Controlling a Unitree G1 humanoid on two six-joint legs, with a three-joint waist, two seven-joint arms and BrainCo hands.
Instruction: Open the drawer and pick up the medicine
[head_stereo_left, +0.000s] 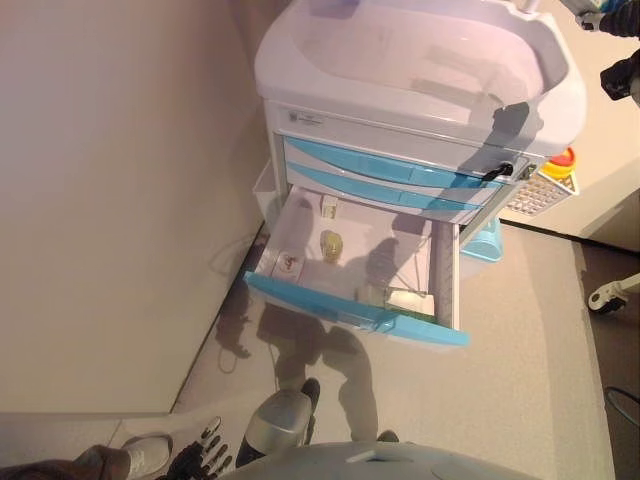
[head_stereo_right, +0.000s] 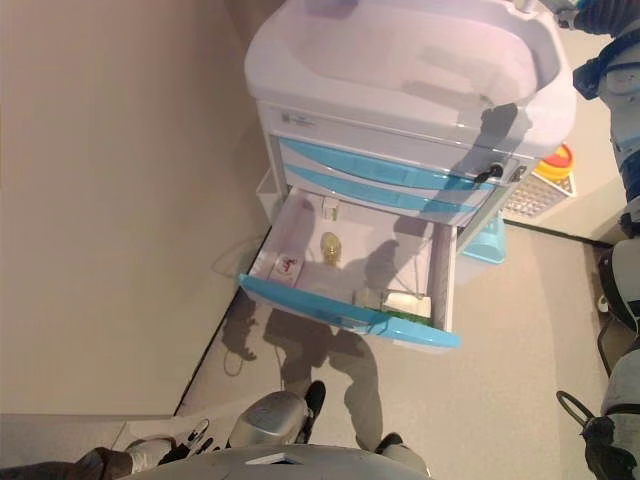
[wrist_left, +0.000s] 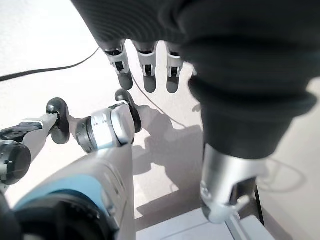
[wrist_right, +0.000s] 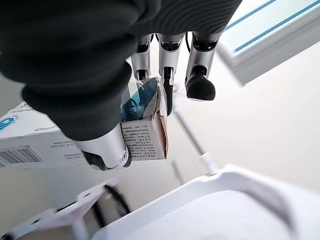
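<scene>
The white cart (head_stereo_left: 420, 60) has blue drawer fronts, and its lowest drawer (head_stereo_left: 350, 312) is pulled out. Inside it lie a small yellow bottle (head_stereo_left: 331, 245), a small white packet (head_stereo_left: 289, 263) and a white box (head_stereo_left: 410, 300). My right hand (wrist_right: 105, 150) shows in the right wrist view, shut on a white medicine box (wrist_right: 145, 137) with a blue pattern, pinched between thumb and fingers (wrist_right: 200, 85). That box is off the floor, with a white cart edge behind it. My left hand (head_stereo_left: 205, 452) hangs low by the floor, well short of the drawer, fingers (wrist_left: 145, 75) straight and holding nothing.
A beige wall runs along the left of the cart. A white mesh basket (head_stereo_left: 540, 192) with a yellow and red item hangs on the cart's right side. My right arm shows at the far right, and a shoe (head_stereo_left: 145, 455) shows at the lower left.
</scene>
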